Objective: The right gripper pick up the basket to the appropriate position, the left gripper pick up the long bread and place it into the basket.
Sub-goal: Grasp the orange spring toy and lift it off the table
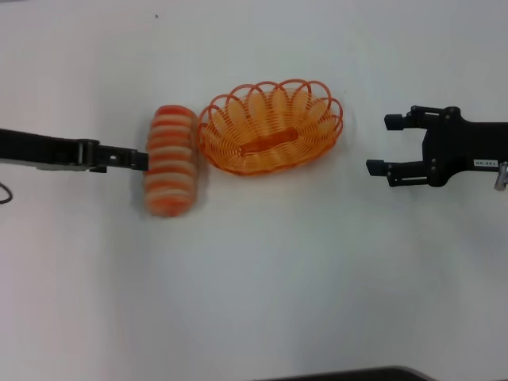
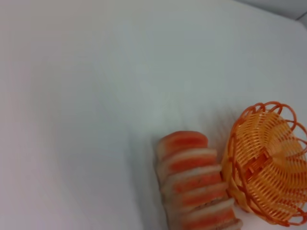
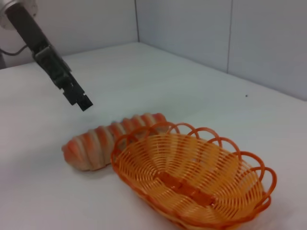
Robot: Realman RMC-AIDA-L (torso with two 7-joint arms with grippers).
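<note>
The long bread (image 1: 171, 161), striped orange-red and cream, lies on the white table, with one long side against the end of the basket (image 1: 238, 135). The orange wire basket stands upright with nothing in it. My left gripper (image 1: 143, 160) comes in from the left, its tip at the bread's outer side. In the right wrist view the left gripper (image 3: 82, 101) hangs above the bread (image 3: 103, 141) without touching it, and the basket (image 3: 144, 163) is beside the loaf. My right gripper (image 1: 383, 144) is open, a short way to the right of the basket. The left wrist view shows the bread (image 2: 196, 184) and the basket (image 2: 268, 167).
The white table (image 1: 262, 270) stretches wide around the objects. Grey wall panels (image 3: 259, 43) close the far side. A dark edge (image 1: 357, 375) shows at the near side, and a thin cable (image 1: 4, 193) at the far left.
</note>
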